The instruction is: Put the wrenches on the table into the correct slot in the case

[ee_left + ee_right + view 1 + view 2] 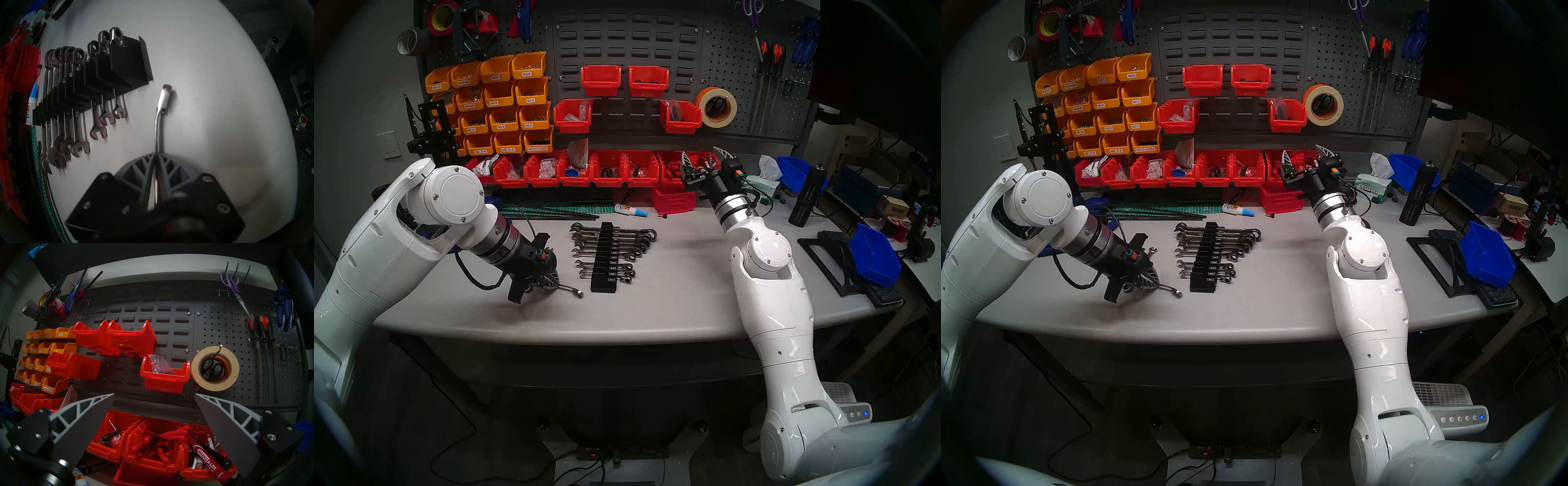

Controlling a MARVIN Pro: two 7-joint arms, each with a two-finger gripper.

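Grey table [670, 305] with a curved front edge, backed by a pegboard [636, 51] hung with orange bins [504, 101] and red bins [602, 79]. Near the middle, a black stepped case [605, 261] holding a row of wrenches. Left of it, left gripper [551, 283] angled down at the table, fingers [136, 171] pinched onto the shaft of one wrench [158, 122]; its ring end sticks out toward the case, low over the table, contact unclear. Second wrench [1152, 251] just behind that gripper, only its open end showing. Right gripper [153, 397] raised toward the bins, spread wide, empty.
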